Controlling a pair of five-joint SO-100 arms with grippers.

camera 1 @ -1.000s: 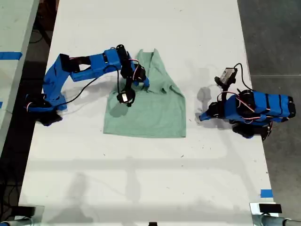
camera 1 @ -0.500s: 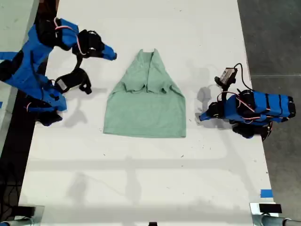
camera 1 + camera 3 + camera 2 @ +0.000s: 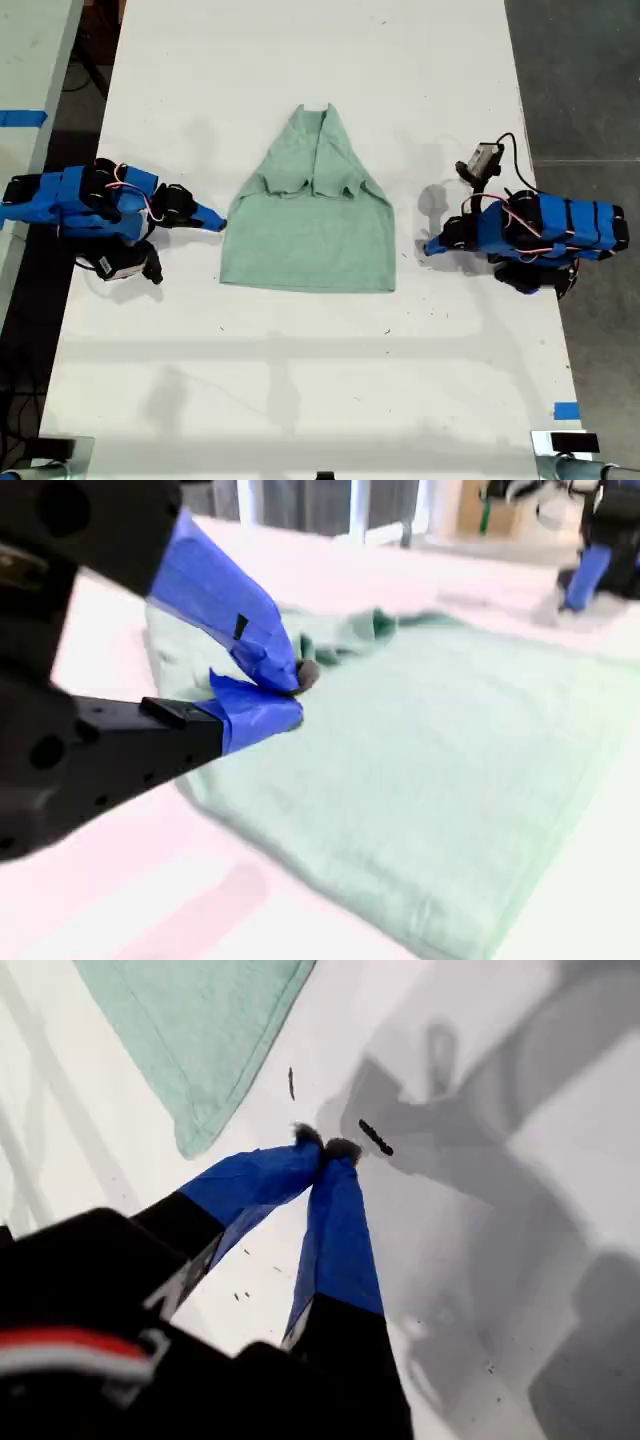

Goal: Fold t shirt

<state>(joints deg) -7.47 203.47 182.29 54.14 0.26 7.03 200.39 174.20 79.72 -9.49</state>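
Since prev. frame my second gripper (image 3: 212,222) dropped to t shirt's (image 3: 310,235) 9 o'clock (exterior view), jaws pinched together, empty; my first gripper (image 3: 430,248) same at 3 o'clock, prob. parked clear of cloth.

First claw (image 3: 327,1147) closed, empty, near t shirt (image 3: 195,1020) corner

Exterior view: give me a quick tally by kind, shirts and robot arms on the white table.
t shirt: 1
blue arms: 2, one carrying my first gripper, one carrying my second gripper
Total: 3
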